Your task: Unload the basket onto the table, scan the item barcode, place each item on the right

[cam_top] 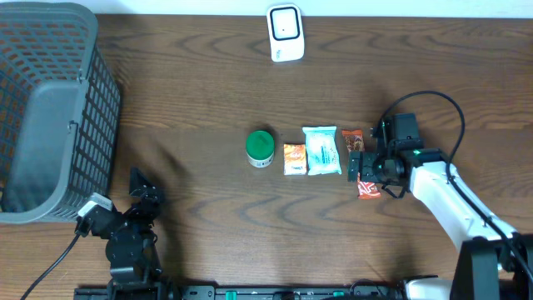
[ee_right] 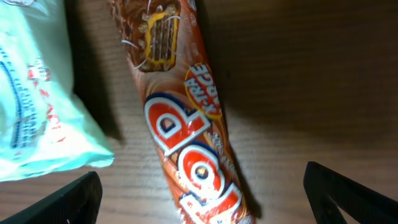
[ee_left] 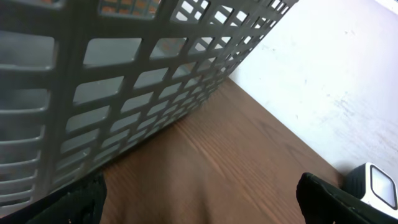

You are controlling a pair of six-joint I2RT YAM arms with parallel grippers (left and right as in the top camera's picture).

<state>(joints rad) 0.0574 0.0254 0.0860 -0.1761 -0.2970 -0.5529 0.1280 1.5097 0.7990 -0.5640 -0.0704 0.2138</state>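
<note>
Overhead: straight down on whole counter (cam_top: 208, 75). Left wrist: low, close, facing basket (ee_left: 124, 93). Right wrist: close above snack bar (ee_right: 180, 124), shared with overhead.

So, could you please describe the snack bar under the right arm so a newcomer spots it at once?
On the wooden table, a row of items runs rightward from a green-lidded jar. The snack bar ends that row, under the right arm's open fingers. Only it is long, narrow and orange-brown.
</note>
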